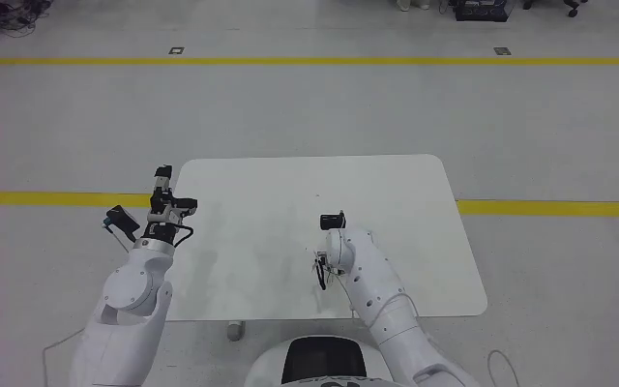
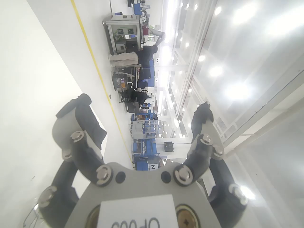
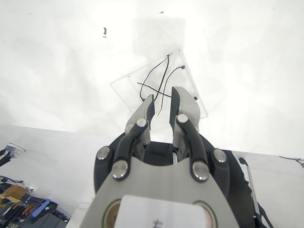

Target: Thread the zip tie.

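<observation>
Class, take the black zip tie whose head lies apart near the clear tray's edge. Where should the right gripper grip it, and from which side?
Probably the curved strap just behind its head, from straight above: the zip tie lies flat in the clear tray, free there but crossing other ties farther along.

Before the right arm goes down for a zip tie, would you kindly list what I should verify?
1. Right pincer open and empty: ok.
2. Right pincer over the clear flat plastic tray: ok.
3. Thin black zip ties lying inside the tray: ok.
4. One tie lying apart from the others: not ok, they cross.
5. Left pincer open, well away from the tray: ok.
6. Right pincer's height above the tray: cannot tell.
</observation>
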Robot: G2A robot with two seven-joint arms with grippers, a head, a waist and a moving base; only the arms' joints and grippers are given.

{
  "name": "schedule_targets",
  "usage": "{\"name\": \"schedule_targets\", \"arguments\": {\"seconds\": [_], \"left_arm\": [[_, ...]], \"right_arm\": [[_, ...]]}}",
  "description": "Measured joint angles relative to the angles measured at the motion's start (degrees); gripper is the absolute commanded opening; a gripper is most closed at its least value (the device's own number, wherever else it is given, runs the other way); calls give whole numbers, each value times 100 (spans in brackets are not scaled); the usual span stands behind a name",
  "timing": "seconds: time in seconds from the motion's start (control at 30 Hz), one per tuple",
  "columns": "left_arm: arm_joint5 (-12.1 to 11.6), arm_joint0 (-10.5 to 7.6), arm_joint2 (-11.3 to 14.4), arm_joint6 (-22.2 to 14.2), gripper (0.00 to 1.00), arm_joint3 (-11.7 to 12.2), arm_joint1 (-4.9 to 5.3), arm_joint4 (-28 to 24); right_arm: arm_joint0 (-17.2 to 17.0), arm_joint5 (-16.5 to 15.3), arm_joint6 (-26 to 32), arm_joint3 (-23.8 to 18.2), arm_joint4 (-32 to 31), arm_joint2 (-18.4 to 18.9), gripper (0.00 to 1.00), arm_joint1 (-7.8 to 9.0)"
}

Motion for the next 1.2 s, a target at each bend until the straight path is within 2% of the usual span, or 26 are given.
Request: {"name": "schedule_targets", "arguments": {"seconds": [1.2], "left_arm": [[0, 0, 0, 0, 100, 0, 0, 0]], "right_arm": [[669, 0, -642, 1430, 63, 244, 16, -234]]}}
